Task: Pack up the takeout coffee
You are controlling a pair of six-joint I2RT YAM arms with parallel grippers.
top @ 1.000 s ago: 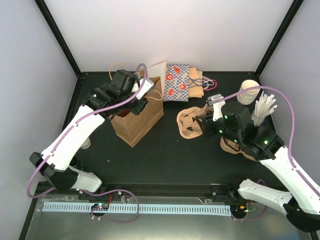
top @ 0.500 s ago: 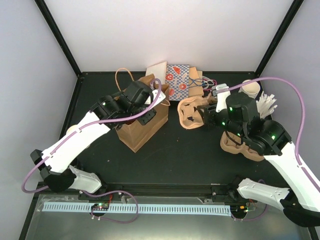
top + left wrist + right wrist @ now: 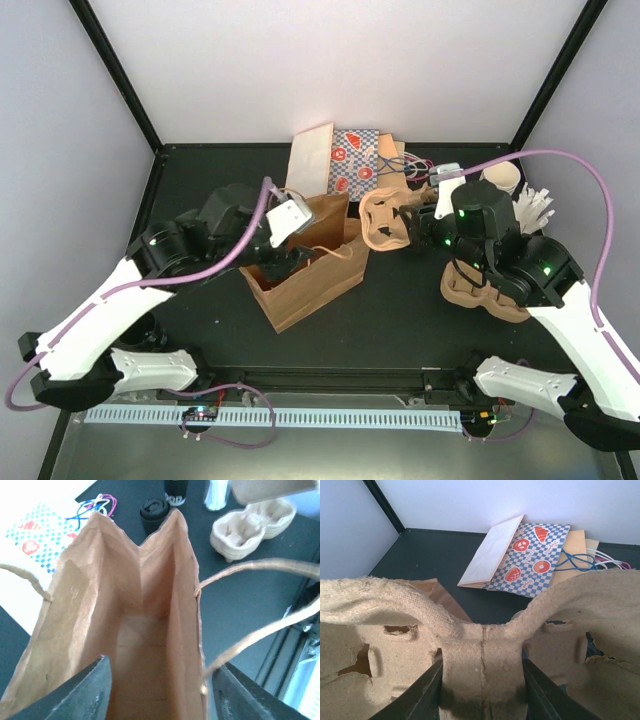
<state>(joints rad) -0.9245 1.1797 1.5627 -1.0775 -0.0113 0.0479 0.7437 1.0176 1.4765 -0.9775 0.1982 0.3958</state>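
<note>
The bag (image 3: 310, 275) is stood open on the table (image 3: 400, 320), slightly tilted, with its mouth turned up toward the left hand (image 3: 161, 685) so that something can be lowered in. That hand is set part-open across the rim. One finger (image 3: 92, 690) appears to be inside the mouth and the other outside the side wall, and no pinch on the paper is seen. The bag is judged to be steadied and spread rather than gripped. Its inside is seen to be empty.

The carrier (image 3: 383, 222) is clamped by its middle ridge in the right hand (image 3: 481, 692) and is held clear of the table, behind and to the right of the bag. The ridge is probably chosen as the stiffest part, and the wells are left free. A second carrier (image 3: 480, 295) lies under the right arm.

The coffee is not surely found. A black lid (image 3: 155, 510) beyond the bag may cap it, but no cup can be made out. It is neither in the bag nor in the held carrier, so packing is judged barely begun.
</note>
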